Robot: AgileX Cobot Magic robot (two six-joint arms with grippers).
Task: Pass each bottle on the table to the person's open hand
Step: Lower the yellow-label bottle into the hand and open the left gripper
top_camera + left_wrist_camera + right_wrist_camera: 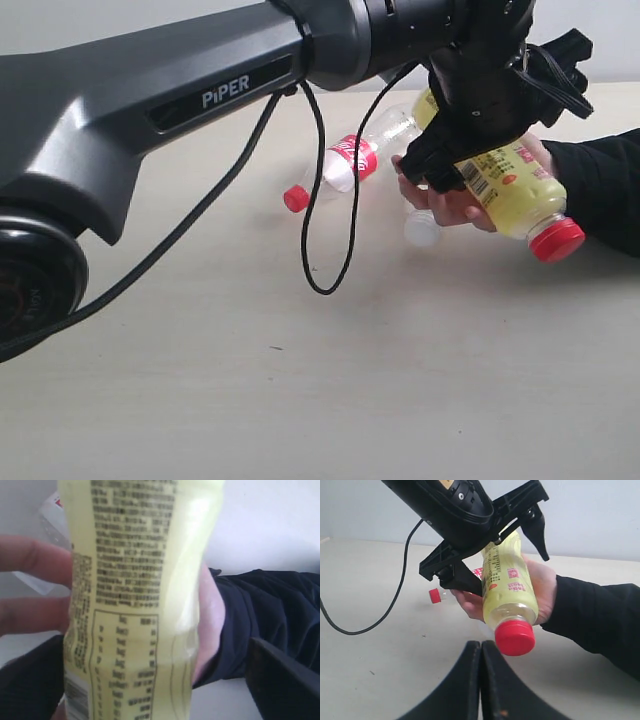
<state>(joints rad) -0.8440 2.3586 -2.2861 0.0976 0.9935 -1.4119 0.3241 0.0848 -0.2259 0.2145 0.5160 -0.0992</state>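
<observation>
Two bottles plain, a third part-hidden: stock around the person's open hand

1. Left arm [150, 110]: dark grey, lettered PIPER, reaching in from the left of the hand. A black cable [318, 230] hangs from it in a loop, left of the hand.
2. Clear bottle [350, 160]: red cap, red label. It lies on its side on the table [300, 400] just left of the hand, cap pointing away from it. Whether its base touches the hand cannot be told.
3. Whitish bottle end [422, 228]: rounded, on the table just below the hand's fingers; the rest is hidden.
4. Person's open hand [455, 205]: palm up, fingers curled under the load. A black sleeve [600, 190] lies to its right.
5. Yellow bottle [510, 185]: lying across the palm, its red cap [556, 240] jutting out beyond the hand.
6. Left pincer [490, 120]: straddling the yellow bottle above the hand, jaws spread wider than the bottle.

View notes.
- Only the exterior view shows the arm's lettering.
- Only the left wrist view shows the yellow label [130, 580] close up. The person's fingers [30, 560] are on one side and the palm on the other, with a gap between the bottle and one dark pincer finger [285, 680].
- Only the right wrist view shows the right pincer [481, 647]: fingers pressed together, holding nothing, well away from the hand and apart from the red cap.
</observation>
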